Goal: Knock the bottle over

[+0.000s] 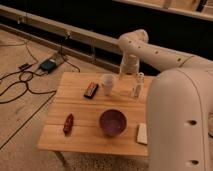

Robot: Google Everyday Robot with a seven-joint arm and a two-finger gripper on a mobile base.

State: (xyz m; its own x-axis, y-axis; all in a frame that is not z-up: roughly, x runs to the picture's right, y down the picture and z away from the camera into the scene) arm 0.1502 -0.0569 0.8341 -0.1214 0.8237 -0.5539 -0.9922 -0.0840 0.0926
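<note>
Wood-slat table point(82, 112) carries everything. Nearest row: a reddish-brown item point(68, 123) at the left, a purple bowl point(112, 121) in the middle, a pale flat block point(142, 133) at the right edge, partly behind the robot's body. These sit well apart from the target, so a sideways push should not touch them.

Farther row: a dark packet point(91, 90), a whitish cup point(107, 83), then the bottle point(136, 89), upright near the far right corner, not yet toppled.

Farthest: the tool point(128, 75) hangs at the back edge, between cup and bottle and just beside the bottle's upper part. That looks like a set-up for a swipe to the right. The tool is partly apart, not together. The cup is near, so a leftward drift risks the wrong object.
</note>
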